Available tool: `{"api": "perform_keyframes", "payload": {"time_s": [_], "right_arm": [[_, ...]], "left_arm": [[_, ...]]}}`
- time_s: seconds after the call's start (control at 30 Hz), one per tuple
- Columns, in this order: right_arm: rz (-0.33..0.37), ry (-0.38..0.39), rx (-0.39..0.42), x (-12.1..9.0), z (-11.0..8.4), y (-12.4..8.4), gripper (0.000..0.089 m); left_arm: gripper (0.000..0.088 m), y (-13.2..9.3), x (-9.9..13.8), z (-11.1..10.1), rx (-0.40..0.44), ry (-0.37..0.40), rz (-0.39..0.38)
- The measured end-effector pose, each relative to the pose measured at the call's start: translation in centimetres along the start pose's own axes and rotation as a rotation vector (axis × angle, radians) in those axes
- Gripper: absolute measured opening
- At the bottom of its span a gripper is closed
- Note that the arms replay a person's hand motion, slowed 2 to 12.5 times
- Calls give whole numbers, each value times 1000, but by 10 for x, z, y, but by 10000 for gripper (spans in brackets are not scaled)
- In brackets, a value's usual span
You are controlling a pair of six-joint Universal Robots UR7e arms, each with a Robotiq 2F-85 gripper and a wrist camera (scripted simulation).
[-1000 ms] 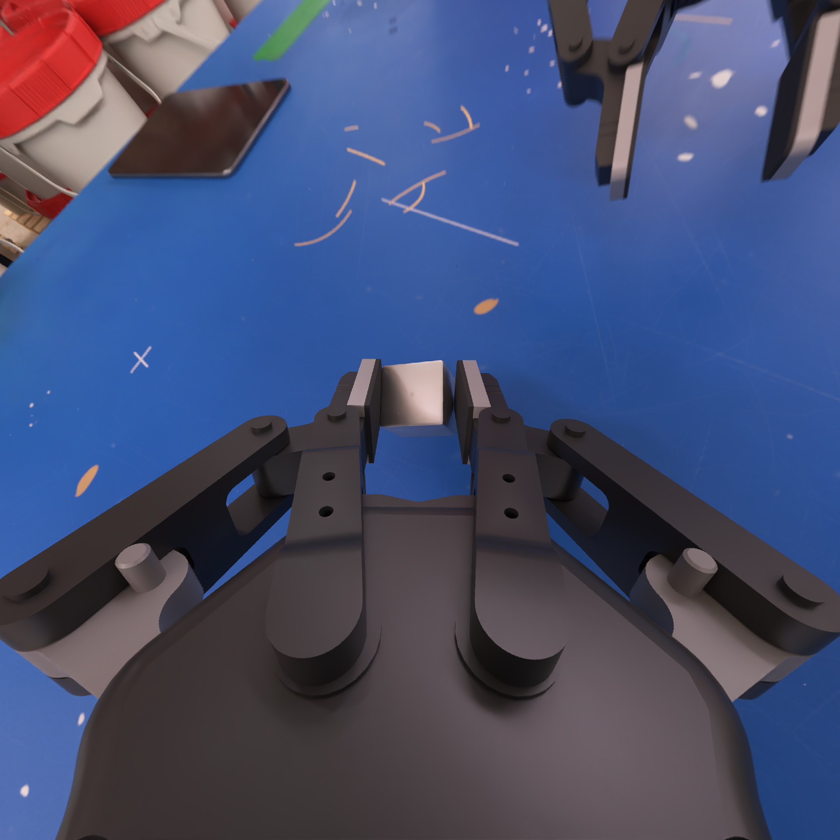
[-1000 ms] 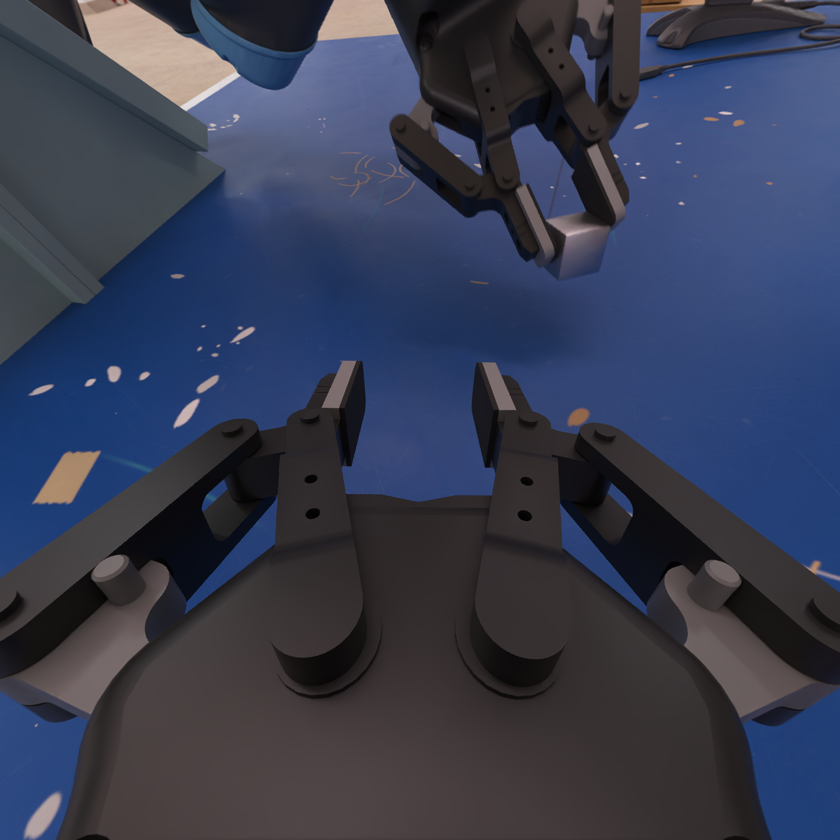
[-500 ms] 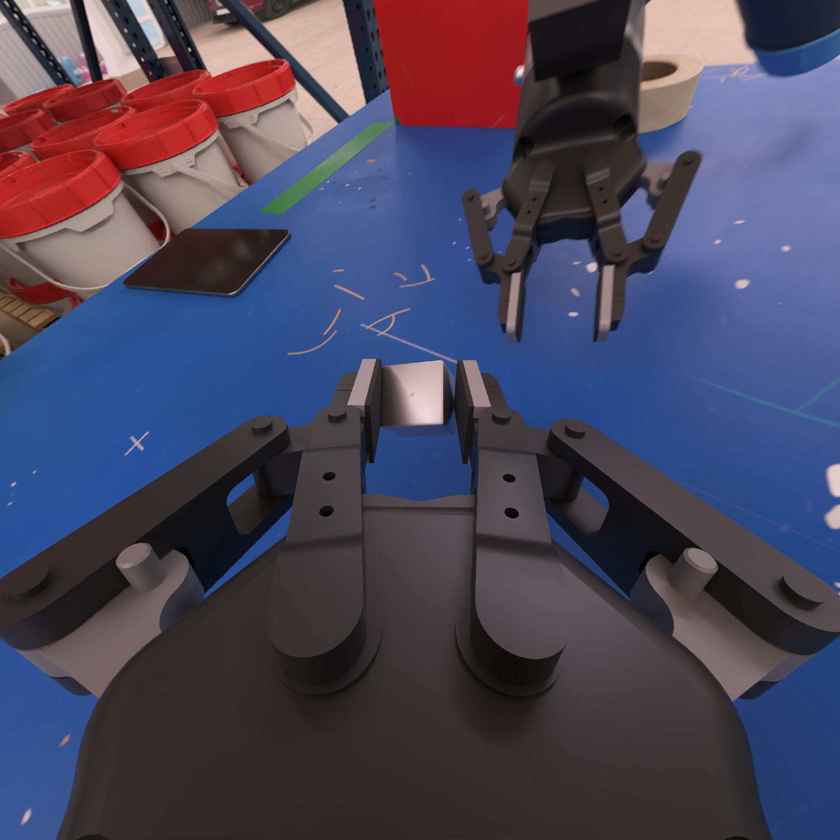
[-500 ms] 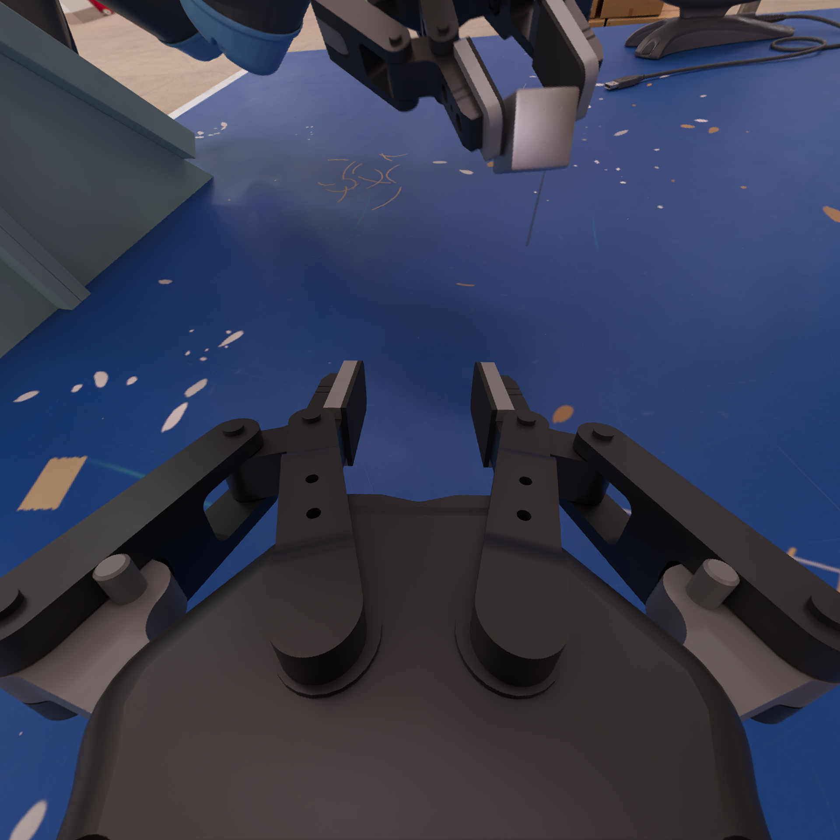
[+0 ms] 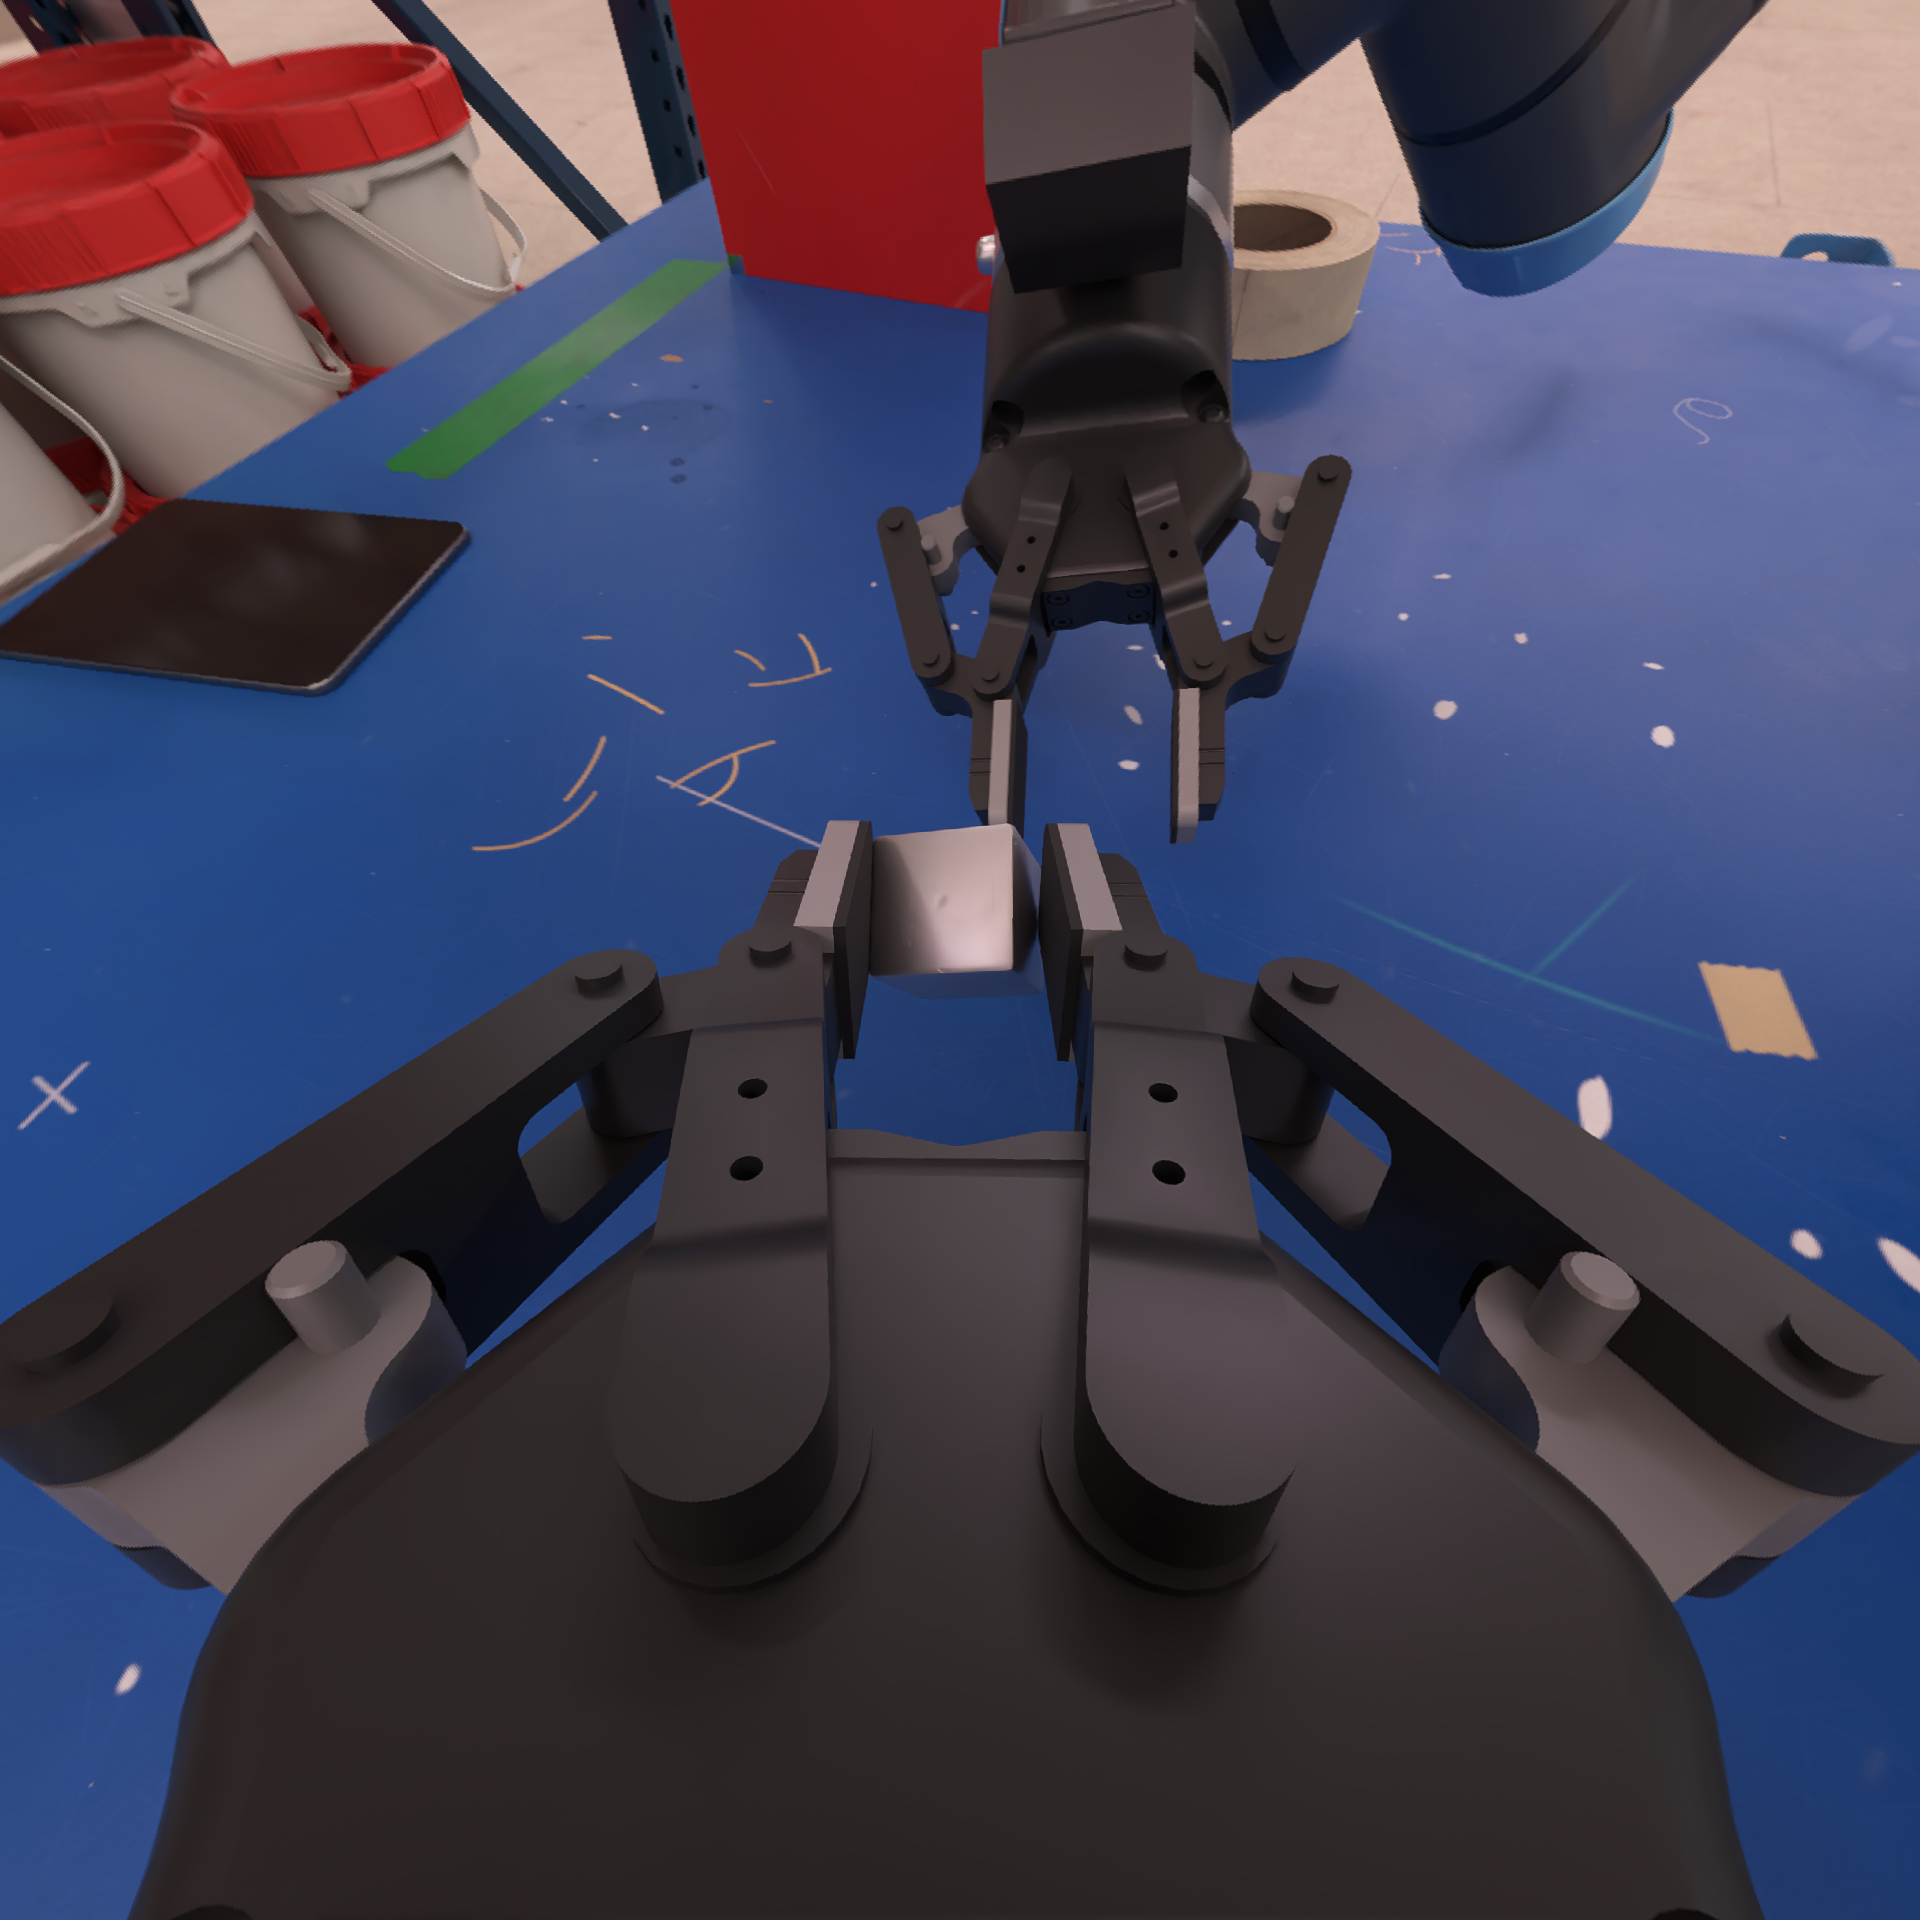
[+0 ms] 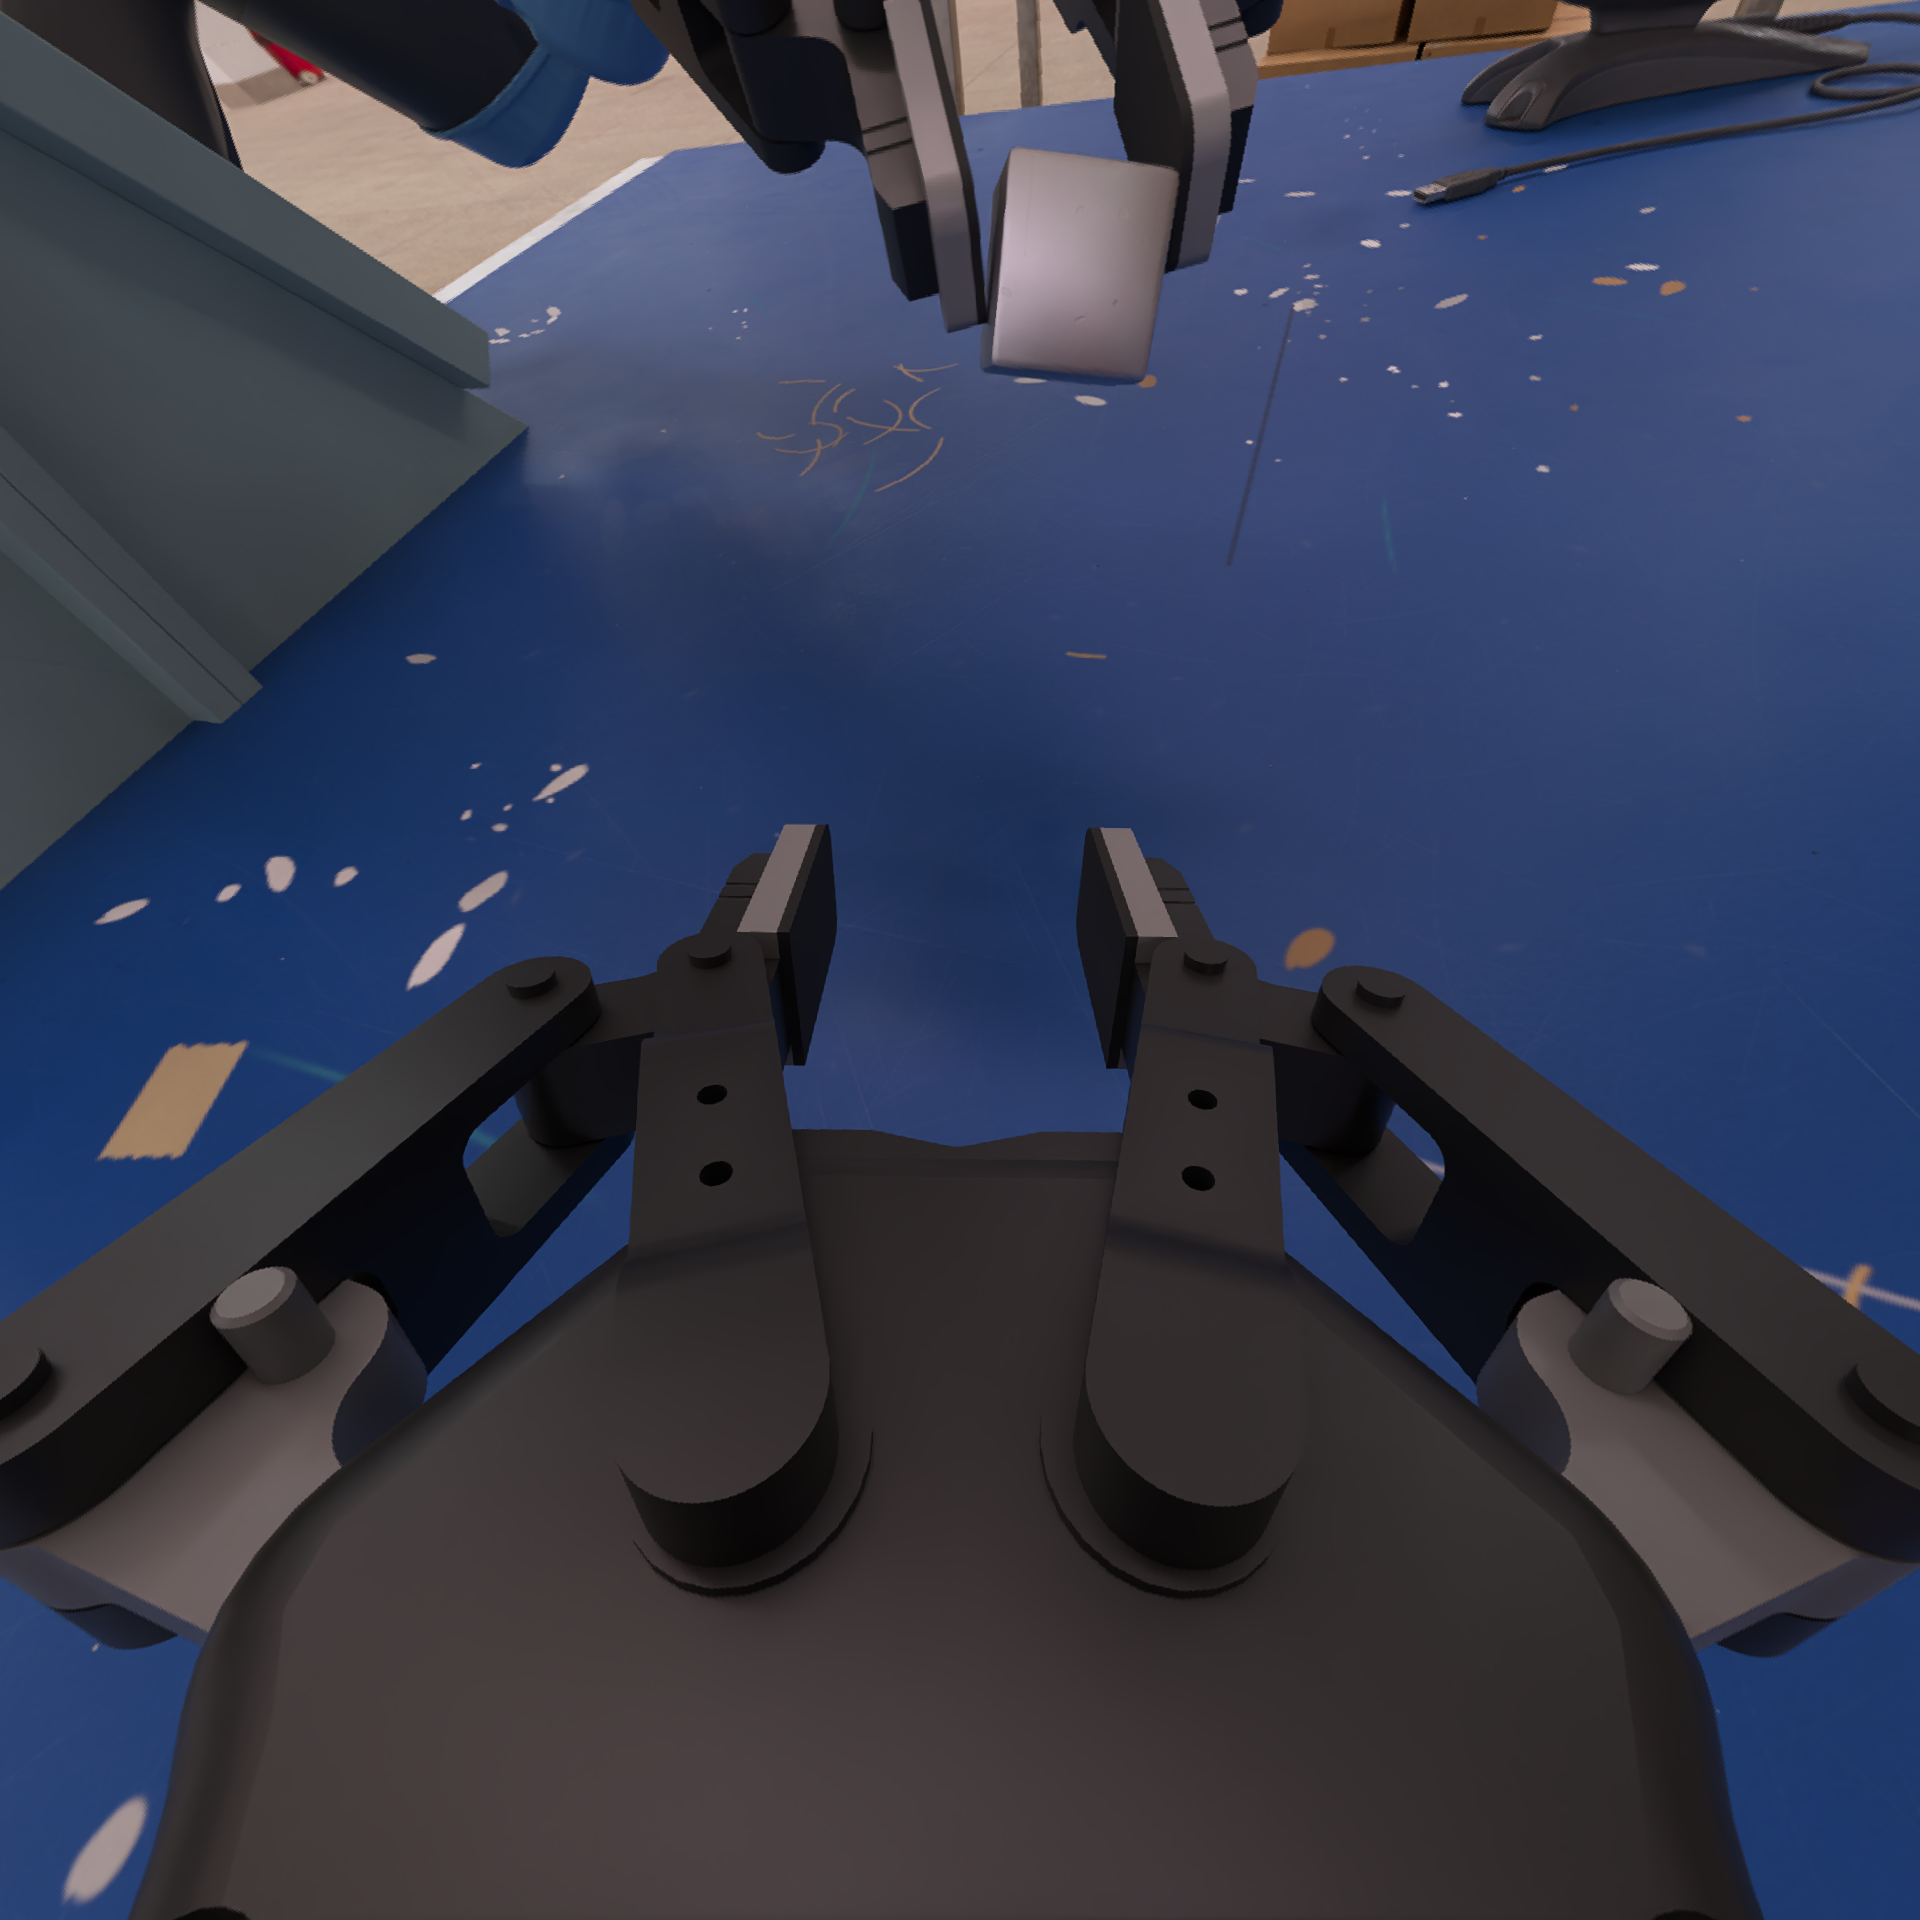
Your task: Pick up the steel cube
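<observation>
Steel cube (image 5: 954, 912), a small grey metal block with softly rounded edges and a dull sheen that catches a pale pinkish highlight on its near face, sits clamped between the two grey pads of the left gripper (image 5: 954, 904), one pad pressed flat on each side. From the right wrist view the same cube (image 6: 1075, 265) hangs clear above the scuffed blue tabletop (image 6: 1455, 675), with open air under its lower edge and faint scratches on its broad face.

The right gripper (image 6: 956, 894) has its fingers spread with a wide gap and nothing between them; it hovers over bare table, well apart from the cube.

Only the left wrist view shows the white buckets with red lids (image 5: 135, 260) beyond the table's left edge, the dark flat rectangular tablet (image 5: 239, 592) lying near them, a green strip of tape (image 5: 551, 369), a red upright panel (image 5: 852, 135) and a beige roll of tape (image 5: 1304, 275) at the far edge. It also shows the right gripper (image 5: 1096, 779) head-on, pointing down just beyond the cube.

Only the right wrist view shows the grey-green metal structure (image 6: 208, 416) at the left, a black cable with a plug (image 6: 1538, 171) and a dark stand base (image 6: 1662, 62) at the far right corner. Both views share the orange scribble marks (image 6: 862, 431) and paint flecks on the table.
</observation>
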State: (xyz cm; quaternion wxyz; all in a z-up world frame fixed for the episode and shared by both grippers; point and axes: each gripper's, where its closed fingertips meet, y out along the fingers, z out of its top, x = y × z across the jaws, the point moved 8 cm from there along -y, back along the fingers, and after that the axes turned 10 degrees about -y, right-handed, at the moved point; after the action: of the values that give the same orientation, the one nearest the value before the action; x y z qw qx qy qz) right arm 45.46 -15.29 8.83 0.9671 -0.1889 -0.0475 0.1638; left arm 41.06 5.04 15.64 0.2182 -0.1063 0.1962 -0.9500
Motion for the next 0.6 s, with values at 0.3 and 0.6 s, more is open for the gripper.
{"api": "perform_keyframes", "payload": {"time_s": [0.3,0.6], "right_arm": [[8,6,-3,0,0,0,428],[9,4,-9,-1,0,1,428]], "left_arm": [[290,11,10,4,-90,-15,-48],[290,19,16,7,-179,37,-42]]}}
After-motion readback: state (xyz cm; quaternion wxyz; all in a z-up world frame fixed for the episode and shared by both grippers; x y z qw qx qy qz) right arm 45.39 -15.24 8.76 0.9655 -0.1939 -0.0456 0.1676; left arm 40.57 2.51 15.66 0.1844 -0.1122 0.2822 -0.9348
